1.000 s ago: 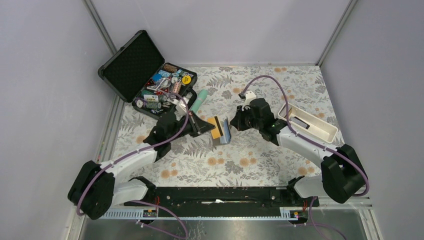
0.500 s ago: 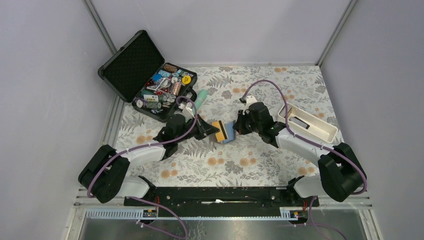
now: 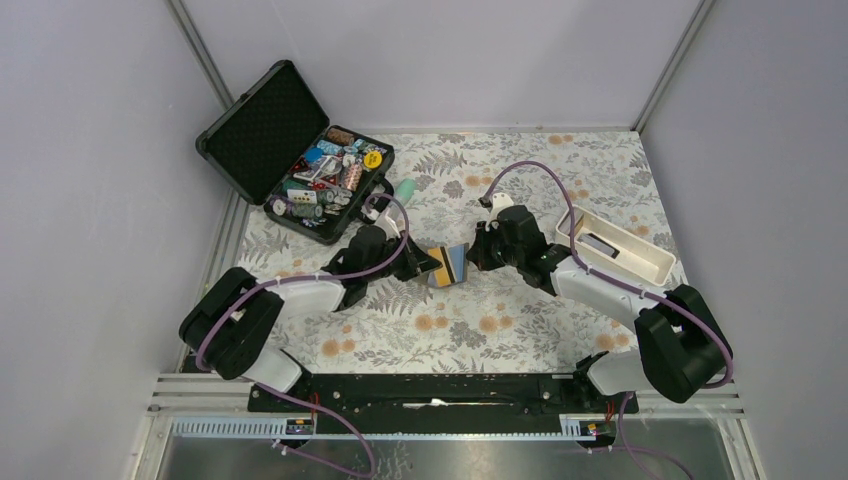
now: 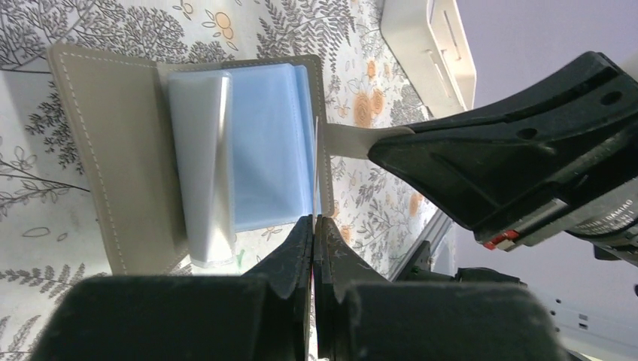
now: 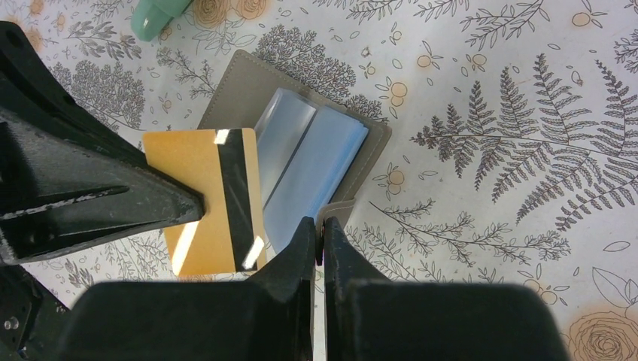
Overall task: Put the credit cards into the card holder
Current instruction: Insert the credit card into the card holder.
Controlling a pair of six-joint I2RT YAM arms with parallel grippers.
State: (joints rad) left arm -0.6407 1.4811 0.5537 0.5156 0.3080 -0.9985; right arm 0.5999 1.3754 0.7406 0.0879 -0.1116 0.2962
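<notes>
Credit card [image 5: 202, 197]: orange-yellow, black-striped plastic rectangle, being pinched by left gripper [image 4: 314, 222].
Card holder [image 5: 235, 89]: grey-brown folding wallet, edge being clamped by right gripper [image 5: 317, 226].

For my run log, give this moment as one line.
left gripper: shut on orange card | right gripper: shut on card holder edge | holder: open | card: over holder, not yet inserted

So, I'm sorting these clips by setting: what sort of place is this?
Probably a lab robot booth: plain grey walls, two arms bolted to a black base, a flowered cloth as worktop.
</notes>
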